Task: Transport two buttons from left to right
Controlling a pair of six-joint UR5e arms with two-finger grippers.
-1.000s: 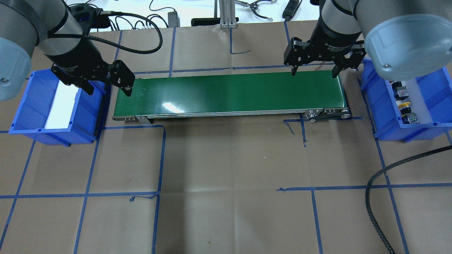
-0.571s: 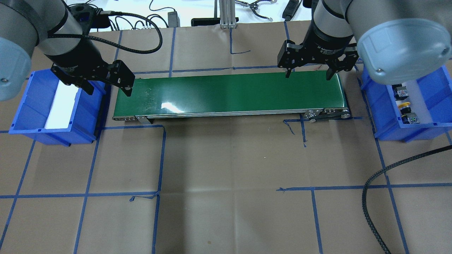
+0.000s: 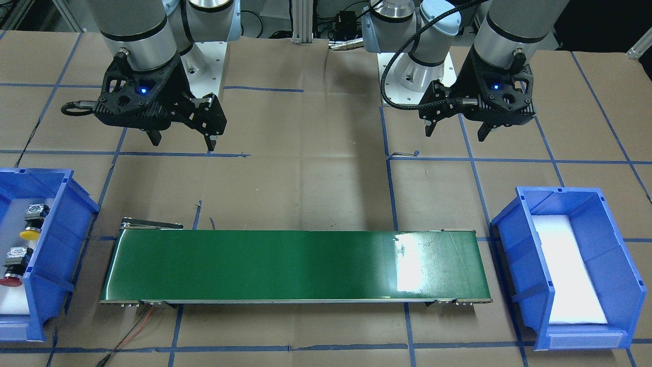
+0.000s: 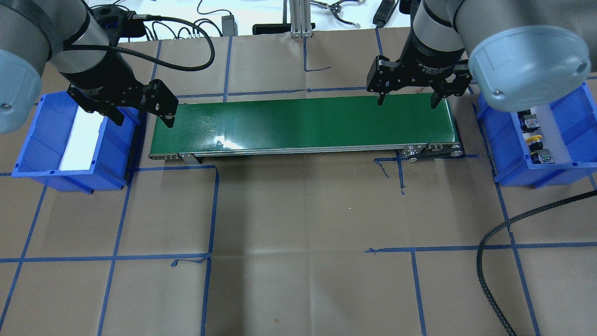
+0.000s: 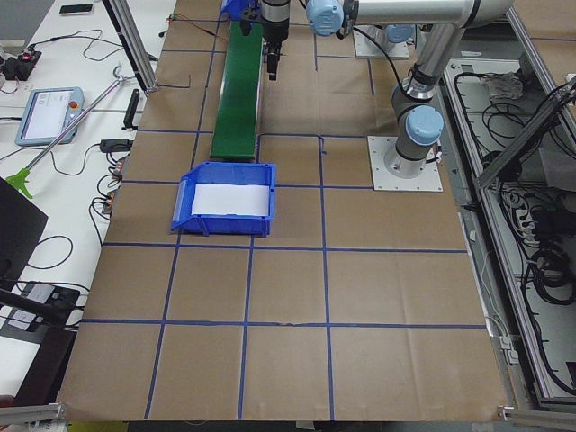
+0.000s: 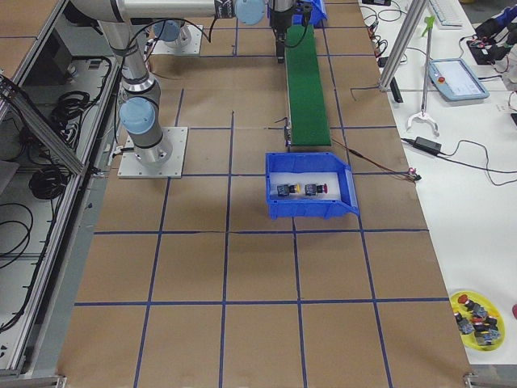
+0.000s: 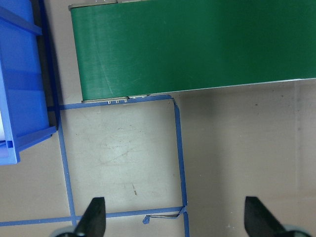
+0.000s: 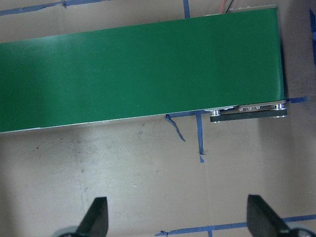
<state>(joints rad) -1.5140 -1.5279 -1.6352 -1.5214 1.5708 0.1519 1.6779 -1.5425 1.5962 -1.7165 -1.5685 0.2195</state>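
Observation:
The yellow-capped button (image 4: 534,138) and the red-capped button (image 3: 10,280) lie side by side in the blue bin (image 4: 508,156) on my right; both show in the exterior right view (image 6: 284,191). In the overhead view the red button's body (image 4: 530,123) shows, its cap hidden by my arm. My right gripper (image 4: 407,102) is open and empty above the right end of the green conveyor belt (image 4: 303,123). My left gripper (image 4: 142,120) is open and empty above the belt's left end, beside the left blue bin (image 4: 35,140).
The left bin (image 3: 514,224) holds only a white liner. A black cable (image 4: 494,233) loops over the table at front right. A red wire (image 3: 135,326) runs from the belt's corner. Cables and tools lie beyond the table's far edge.
My right gripper has moved a little to the left and farther from the right bin. The left arm and the buttons have not moved.

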